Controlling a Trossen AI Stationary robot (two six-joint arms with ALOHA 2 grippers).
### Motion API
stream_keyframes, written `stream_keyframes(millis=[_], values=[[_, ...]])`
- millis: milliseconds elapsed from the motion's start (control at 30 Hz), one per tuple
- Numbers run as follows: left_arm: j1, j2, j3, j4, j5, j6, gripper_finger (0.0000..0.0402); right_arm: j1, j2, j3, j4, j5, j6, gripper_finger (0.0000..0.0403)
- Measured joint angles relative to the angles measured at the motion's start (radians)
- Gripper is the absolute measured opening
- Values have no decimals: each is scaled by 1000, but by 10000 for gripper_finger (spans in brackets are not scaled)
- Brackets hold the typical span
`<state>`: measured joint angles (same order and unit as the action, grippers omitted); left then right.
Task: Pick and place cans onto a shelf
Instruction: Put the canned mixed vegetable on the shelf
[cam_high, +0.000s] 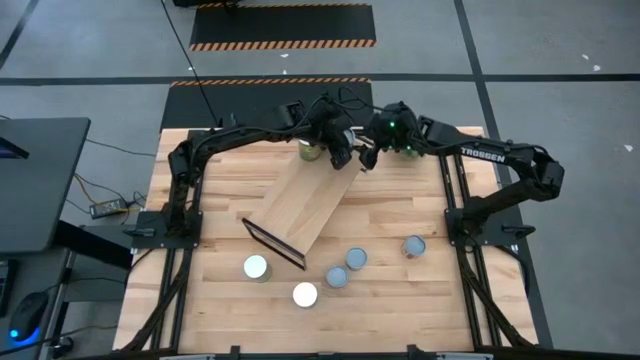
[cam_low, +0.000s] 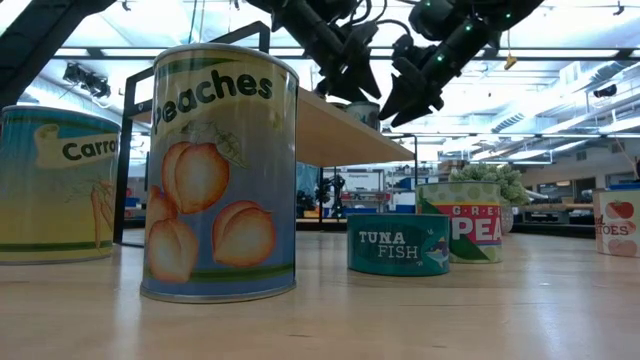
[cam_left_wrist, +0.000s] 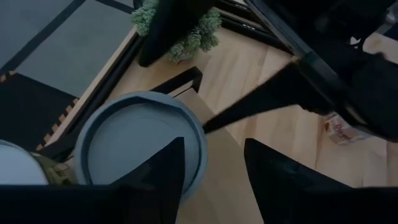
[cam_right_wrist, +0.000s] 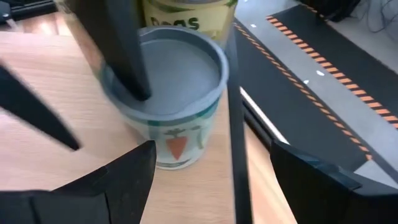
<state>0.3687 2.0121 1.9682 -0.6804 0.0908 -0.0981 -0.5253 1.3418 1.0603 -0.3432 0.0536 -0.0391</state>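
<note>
The light-wood shelf (cam_high: 310, 205) lies slantwise across the table and stands on its black frame ends (cam_high: 272, 243). A carrot can with a blue-grey top (cam_right_wrist: 171, 74) stands upright on the shelf's far end and also shows in the left wrist view (cam_left_wrist: 134, 143). A yellow-green can (cam_right_wrist: 186, 18) stands right beside it. My left gripper (cam_left_wrist: 214, 180) is open over the carrot can's rim. My right gripper (cam_right_wrist: 211, 180) is open and faces the can from the right. Several more cans (cam_high: 337, 277) stand on the near tabletop. My left gripper comes slanting down from above. One finger (cam_right_wrist: 127, 56) lies over the carrot can's top near its rim (cam_right_wrist: 146, 102), and the other finger (cam_right_wrist: 37, 118) stands off beside the can. I cannot tell whether the finger touches the can. The can stands on the shelf.
A small green plant (cam_left_wrist: 180, 28) stands at the far right behind the grippers. On the near table stand a peaches can (cam_low: 220, 170), a carrots can (cam_low: 55, 185), a tuna tin (cam_low: 398, 243), a peas can (cam_low: 470, 220) and a tomatoes can (cam_low: 617, 222). The two arms crowd the shelf's far end.
</note>
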Motion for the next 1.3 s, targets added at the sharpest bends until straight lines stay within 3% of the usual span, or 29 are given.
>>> stream_keyframes(millis=[300, 467, 633, 800, 1100, 1300], values=[[-2, 0, 0, 8, 30, -31, 173, -54, -11, 0, 19, 22, -6, 323], [-2, 0, 36, 8, 41, -30, 173, -41, -51, 0, -44, -53, 19, 323], [4, -2, 87, -32, -2, 76, 173, -3, -68, 0, -49, -100, 47, 323], [35, -2, 91, -53, -1, 101, 173, 29, -48, 0, -33, -73, 58, 323], [60, 4, 91, -60, 94, -53, 173, 60, -20, 1, -7, 4, 91, 323], [41, 6, 91, -112, 49, -40, 173, 65, -19, 1, -9, 15, 89, 323]])
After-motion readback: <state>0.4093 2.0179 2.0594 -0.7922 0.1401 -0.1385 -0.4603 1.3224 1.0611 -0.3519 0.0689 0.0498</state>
